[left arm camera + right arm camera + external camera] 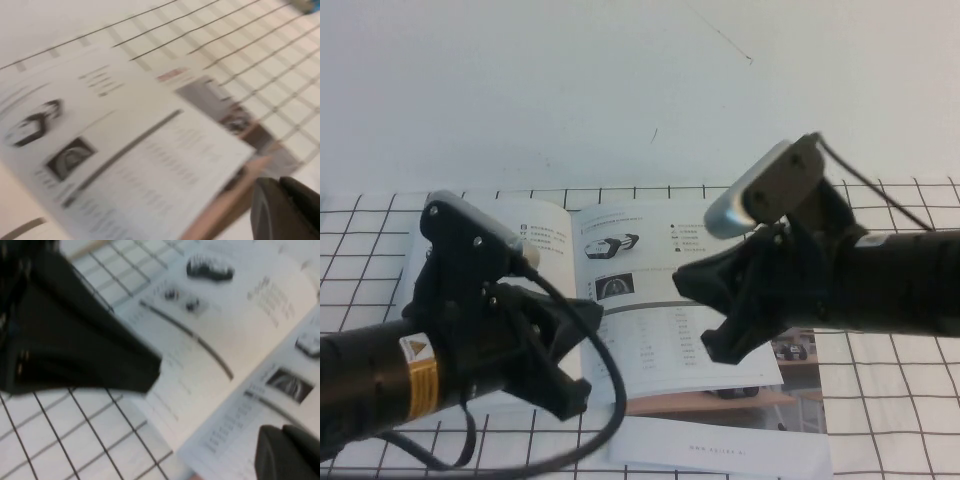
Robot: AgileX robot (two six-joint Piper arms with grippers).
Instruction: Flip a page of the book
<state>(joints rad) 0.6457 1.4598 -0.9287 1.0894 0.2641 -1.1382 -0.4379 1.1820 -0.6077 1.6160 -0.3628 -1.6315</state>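
The book [650, 300] lies open on the gridded table, its white inner pages with tables facing up. The page [545, 245] lies over on the left half, white side up. My left gripper [578, 360] hovers over the middle of the book with its fingers pressed together, holding nothing. My right gripper [695, 315] hangs over the right-hand page, shut and empty. In the left wrist view the left gripper [281, 187] is above the book [130, 150]. In the right wrist view the right gripper [282, 435] is above the book [230, 325], with the left gripper [150, 372] opposite.
A second booklet [795, 350] with the classroom photo cover lies under the open book, its white bottom band [720, 448] sticking out toward me. The white cloth with a black grid [890, 400] covers the table, and a plain white wall stands behind.
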